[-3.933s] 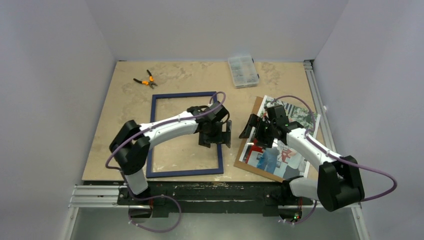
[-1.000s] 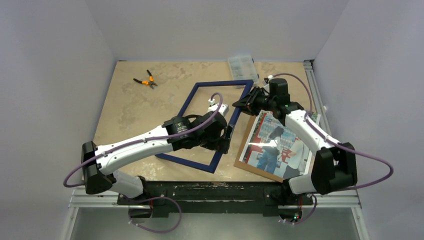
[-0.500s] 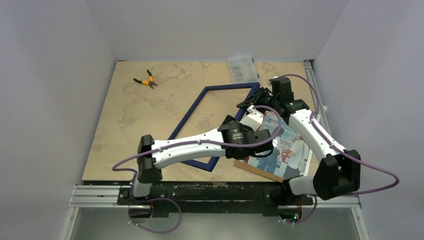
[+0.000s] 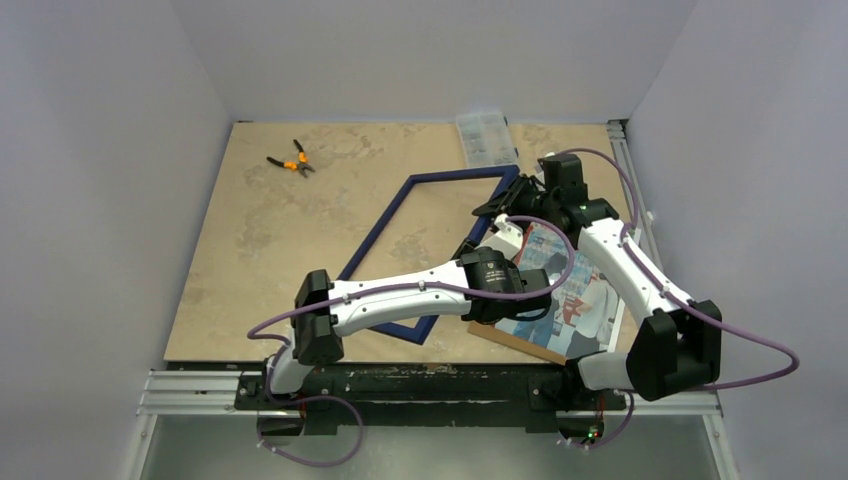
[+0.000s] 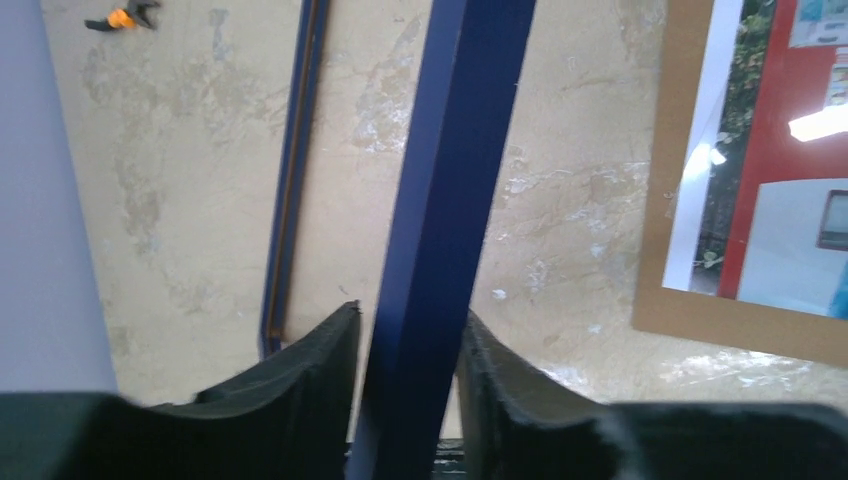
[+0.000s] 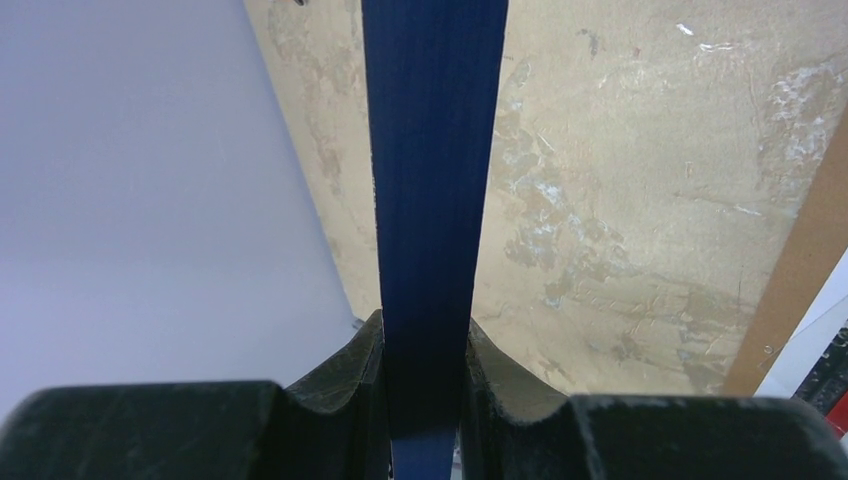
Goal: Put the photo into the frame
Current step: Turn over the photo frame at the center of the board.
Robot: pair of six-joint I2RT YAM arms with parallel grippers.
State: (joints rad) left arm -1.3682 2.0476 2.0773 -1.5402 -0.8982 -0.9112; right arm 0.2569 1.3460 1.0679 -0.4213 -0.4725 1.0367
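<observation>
Three plain pale grey walls enclosed the table at the left, top and right of the overhead view. The tabletop was beige, mottled with paler worn patches. Aluminium rails ran along its lower edge and up its right edge. Light was even and diffuse. A grey floor strip showed at bottom centre.

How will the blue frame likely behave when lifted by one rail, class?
Probably stiff: the frame shows straight rails where the right gripper clamps it. Likely light, being thin-railed. Its smooth rail may slip or swing in one grip.
</observation>
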